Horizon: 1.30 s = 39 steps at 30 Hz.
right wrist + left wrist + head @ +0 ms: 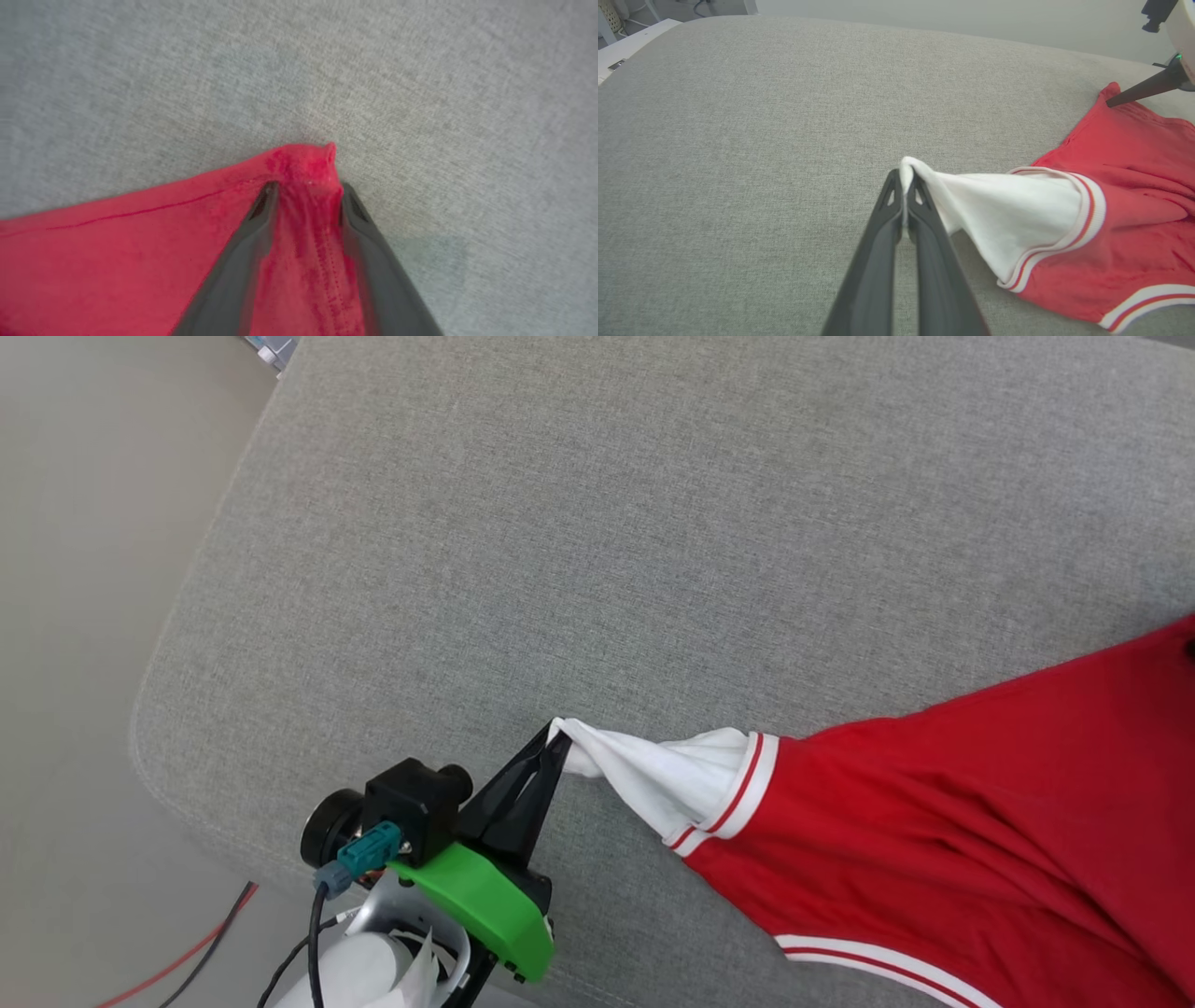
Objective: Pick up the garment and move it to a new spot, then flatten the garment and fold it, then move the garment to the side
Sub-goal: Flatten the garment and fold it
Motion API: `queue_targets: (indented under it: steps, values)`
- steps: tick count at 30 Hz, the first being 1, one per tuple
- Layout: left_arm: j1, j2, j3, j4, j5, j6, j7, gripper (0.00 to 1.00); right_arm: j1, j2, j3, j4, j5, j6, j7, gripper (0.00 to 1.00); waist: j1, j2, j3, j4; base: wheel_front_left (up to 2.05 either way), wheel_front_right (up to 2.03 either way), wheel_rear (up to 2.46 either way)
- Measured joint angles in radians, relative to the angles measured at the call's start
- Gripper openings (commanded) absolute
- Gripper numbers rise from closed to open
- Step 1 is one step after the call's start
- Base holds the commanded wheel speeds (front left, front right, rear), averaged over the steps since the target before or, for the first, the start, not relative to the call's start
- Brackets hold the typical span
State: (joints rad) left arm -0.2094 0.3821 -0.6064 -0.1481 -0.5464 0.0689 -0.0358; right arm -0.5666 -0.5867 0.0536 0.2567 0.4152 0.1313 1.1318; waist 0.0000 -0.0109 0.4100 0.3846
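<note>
Red garment [934, 821], sleeve [1008, 210] clamped in left jaws, corner [303, 163] between parted right jaws.

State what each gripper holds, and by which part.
Left gripper pinches the garment by its white sleeve tip; right gripper straddles a red corner, grip uncertain.

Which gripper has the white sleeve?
The left gripper, shut on the tip of the white sleeve. The right gripper is at a red corner instead, its fingers apart on either side of the bunched cloth.
</note>
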Motion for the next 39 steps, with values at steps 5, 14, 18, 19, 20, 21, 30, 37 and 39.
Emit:
queue_targets:
  steps: [5, 14, 18, 19, 20, 21, 30, 37, 39]
  values:
    - [0.000, 0.009, 0.005, 0.001, 0.000, 0.002, 0.000, 0.00, 0.000, 0.015, 0.017, 0.017, 0.002, 0.000, -0.051, 0.00, 0.0000, 0.0000, -0.016, -0.004, 0.00, 0.00, 0.00]
    - [0.003, 0.032, 0.024, -0.002, -0.011, 0.014, 0.002, 0.00, 0.000, 0.045, 0.034, 0.062, 0.039, 0.000, -0.234, 0.00, 0.0000, 0.0000, -0.082, -0.040, 0.00, 0.00, 0.00]
    - [0.007, 0.054, 0.035, -0.018, -0.012, 0.025, 0.013, 0.00, 0.000, 0.038, 0.048, 0.065, 0.052, 0.000, -0.314, 0.00, 0.0001, 0.0000, -0.124, -0.065, 0.00, 0.00, 0.00]
    - [0.008, 0.061, 0.039, -0.024, -0.012, 0.028, 0.018, 0.00, 0.000, 0.034, 0.050, 0.063, 0.057, 0.000, -0.334, 0.00, 0.0001, 0.0000, -0.136, -0.073, 0.00, 0.00, 0.00]
    - [0.011, 0.065, 0.043, -0.029, -0.013, 0.033, 0.020, 0.00, 0.000, 0.029, 0.052, 0.061, 0.062, 0.000, -0.352, 0.00, 0.0001, 0.0000, -0.149, -0.082, 0.00, 0.00, 0.00]
    - [0.014, 0.071, 0.046, -0.033, -0.013, 0.035, 0.022, 0.00, -0.001, 0.024, 0.052, 0.057, 0.068, 0.000, -0.370, 0.00, 0.0001, 0.0000, -0.162, -0.091, 0.00, 0.00, 0.00]
    - [0.014, 0.117, 0.101, -0.092, -0.014, 0.062, 0.028, 0.00, -0.002, -0.022, 0.046, -0.044, 0.118, 0.000, -0.494, 0.00, 0.0001, 0.0000, -0.274, -0.177, 0.00, 0.00, 0.00]
    - [-0.058, 0.148, 0.204, -0.159, -0.014, 0.094, 0.000, 0.00, -0.014, -0.057, 0.046, -0.185, 0.138, 0.000, -0.578, 0.00, 0.0000, 0.0000, -0.344, -0.276, 0.00, 0.00, 0.00]
    - [-0.085, 0.163, 0.232, -0.174, -0.008, 0.100, -0.011, 0.00, -0.024, -0.058, 0.049, -0.218, 0.138, 0.000, -0.593, 0.00, 0.0000, 0.0000, -0.357, -0.304, 0.00, 0.00, 0.00]
